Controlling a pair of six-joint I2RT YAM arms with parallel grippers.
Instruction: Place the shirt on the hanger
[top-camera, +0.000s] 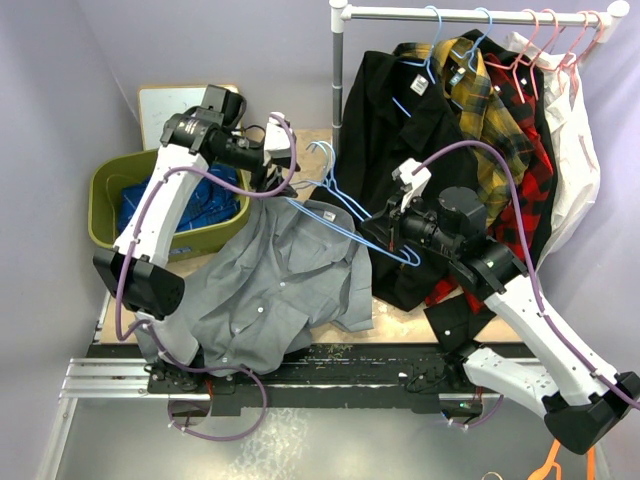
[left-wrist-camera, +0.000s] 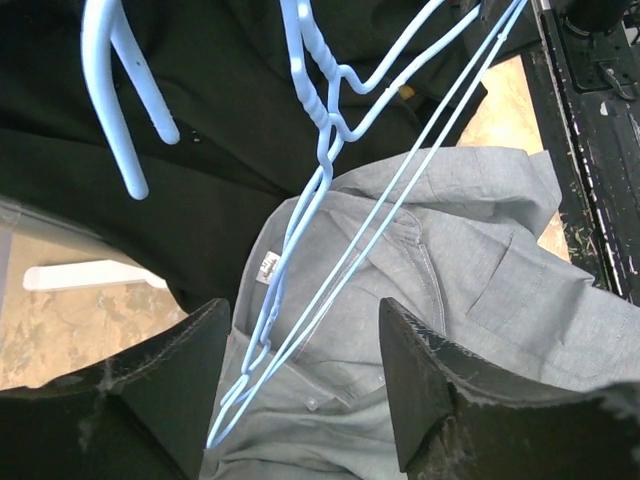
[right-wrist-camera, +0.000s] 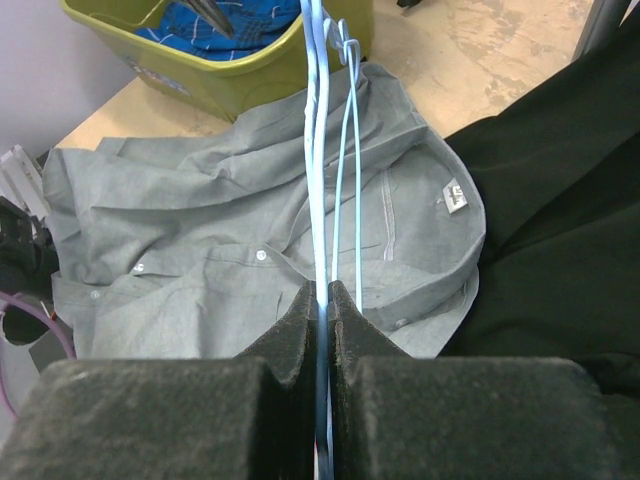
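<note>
The grey shirt (top-camera: 265, 290) lies spread on the table, collar and white neck label toward the right, and shows in the left wrist view (left-wrist-camera: 470, 290) and the right wrist view (right-wrist-camera: 190, 230). My right gripper (top-camera: 388, 243) is shut on a lower corner of two light-blue hangers together and holds them in the air above the collar, hooks pointing far-left. The wires run out from the shut jaws (right-wrist-camera: 321, 295). My left gripper (top-camera: 283, 165) is open and empty near the hooks; its fingers (left-wrist-camera: 200, 380) straddle the hanger wires (left-wrist-camera: 320, 150) without touching them.
A green bin (top-camera: 105, 225) with a blue garment stands at the left. A rack (top-camera: 470, 14) at the back right holds a black shirt (top-camera: 375, 110), plaid shirts, a white garment and pink hangers. An orange hanger (top-camera: 548, 462) lies at the near right.
</note>
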